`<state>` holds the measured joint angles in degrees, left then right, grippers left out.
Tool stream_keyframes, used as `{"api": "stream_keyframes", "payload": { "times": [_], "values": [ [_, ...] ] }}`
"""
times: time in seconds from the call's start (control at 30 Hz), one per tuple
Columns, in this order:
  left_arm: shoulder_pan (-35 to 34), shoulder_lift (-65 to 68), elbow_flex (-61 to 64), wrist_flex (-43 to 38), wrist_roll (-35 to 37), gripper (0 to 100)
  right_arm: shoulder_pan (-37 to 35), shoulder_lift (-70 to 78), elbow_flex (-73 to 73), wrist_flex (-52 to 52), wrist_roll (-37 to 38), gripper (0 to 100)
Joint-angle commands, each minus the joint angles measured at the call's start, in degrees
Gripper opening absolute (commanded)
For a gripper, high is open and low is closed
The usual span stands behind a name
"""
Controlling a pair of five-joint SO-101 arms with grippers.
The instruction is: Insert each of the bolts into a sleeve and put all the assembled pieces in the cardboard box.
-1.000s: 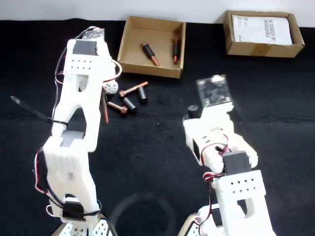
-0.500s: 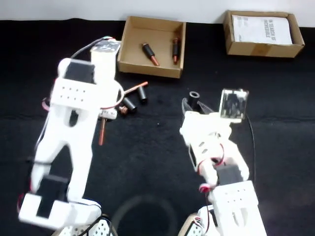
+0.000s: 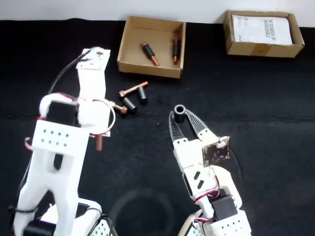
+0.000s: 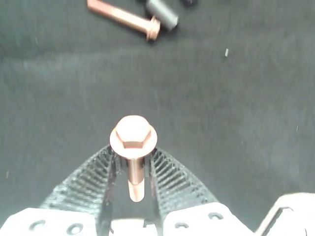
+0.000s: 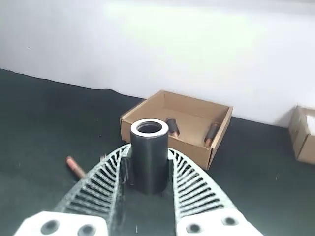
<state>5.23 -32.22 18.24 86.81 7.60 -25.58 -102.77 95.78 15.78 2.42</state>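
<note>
Left hand [image 4: 132, 160] is clamped on the copper hex-head bolt [image 4: 133, 140] and right hand [image 5: 149, 160] on the dark cylindrical sleeve [image 5: 149, 147], held bore-up, both robot-side of the brown cardboard box [image 3: 147, 71], well apart, bolt off its left corner, sleeve off its right.

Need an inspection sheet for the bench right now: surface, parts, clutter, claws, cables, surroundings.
Surface: black cloth, faint ring mark.
Job's things: cardboard box holds two assembled pieces; two loose bolts and two loose sleeves lie on the cloth near it.
Clutter: second box with a printed sheet.
Claws: left claw shut on a bolt; right claw shut on an upright sleeve.
Cables: white wire loop on the left arm; red wires on the right arm.
Surroundings: white wall behind the table.
</note>
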Motion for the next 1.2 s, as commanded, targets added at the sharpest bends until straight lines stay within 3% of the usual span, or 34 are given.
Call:
{"api": "stream_keyframes", "payload": {
  "times": [0.0,0.27,0.4,0.63,0.8,1.17],
  "values": [
    [0.66,-7.25,5.93,-9.41,0.00,1,0.66,-2.15,2.24,-1.27,-1.05,0.7],
    [0.84,-15.08,24.66,-34.73,0.09,1,-1.10,-2.24,5.41,-1.19,-6.33,0.7],
    [4.00,-17.10,31.25,-47.03,0.09,1,-3.30,-2.24,6.73,-1.27,-6.33,0.7],
    [12.18,-22.73,37.58,-61.80,0.09,1,-6.11,-2.24,7.43,-0.84,-6.51,0.7],
    [15.60,-30.20,37.58,-64.88,0.00,1,-6.29,-2.24,7.43,-0.48,-10.20,0.7],
    [25.27,-39.52,33.98,-63.74,0.00,1,-7.08,-2.24,7.43,1.80,-10.37,0.7]
  ]
}}
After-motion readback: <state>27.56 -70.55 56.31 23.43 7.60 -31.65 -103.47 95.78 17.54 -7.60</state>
